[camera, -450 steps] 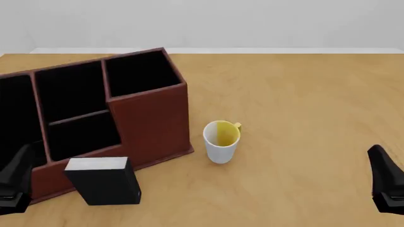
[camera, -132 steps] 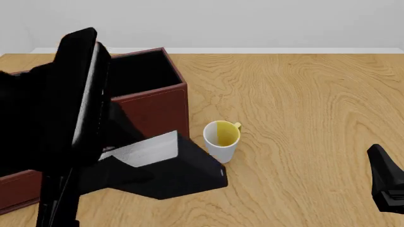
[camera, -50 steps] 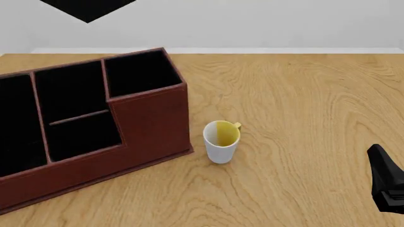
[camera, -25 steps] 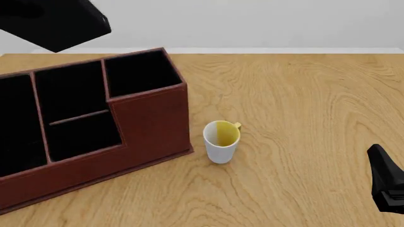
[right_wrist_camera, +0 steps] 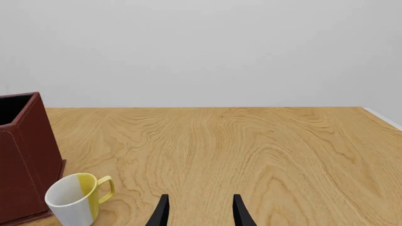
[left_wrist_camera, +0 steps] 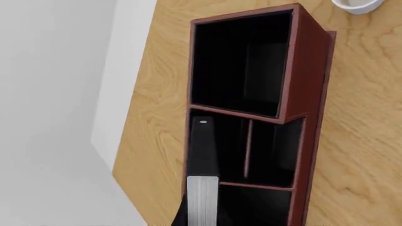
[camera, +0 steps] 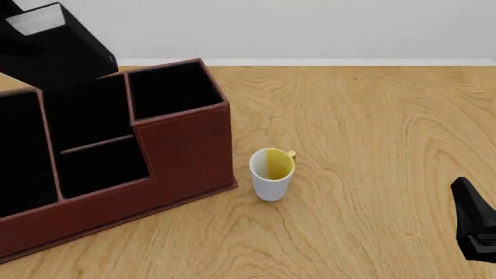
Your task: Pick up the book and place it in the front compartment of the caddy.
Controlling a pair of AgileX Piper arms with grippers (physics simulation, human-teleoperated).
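The black book (camera: 60,56), its white-grey page edge up, hangs in the air over the back left of the reddish-brown caddy (camera: 186,145). In the left wrist view the book (left_wrist_camera: 202,146) shows edge-on above the caddy's (left_wrist_camera: 309,70) black-lined middle compartments. My left gripper is shut on the book, and its fingers are hidden by it. My right gripper (right_wrist_camera: 199,214) is open and empty, low at the right near edge of the table (camera: 474,229), far from the caddy (right_wrist_camera: 25,155).
A white mug with a yellow inside (camera: 271,171) stands upright just right of the caddy's front corner; it also shows in the right wrist view (right_wrist_camera: 75,200). Bare wooden tabletop (camera: 372,128) stretches to the right. A white wall lies behind the table.
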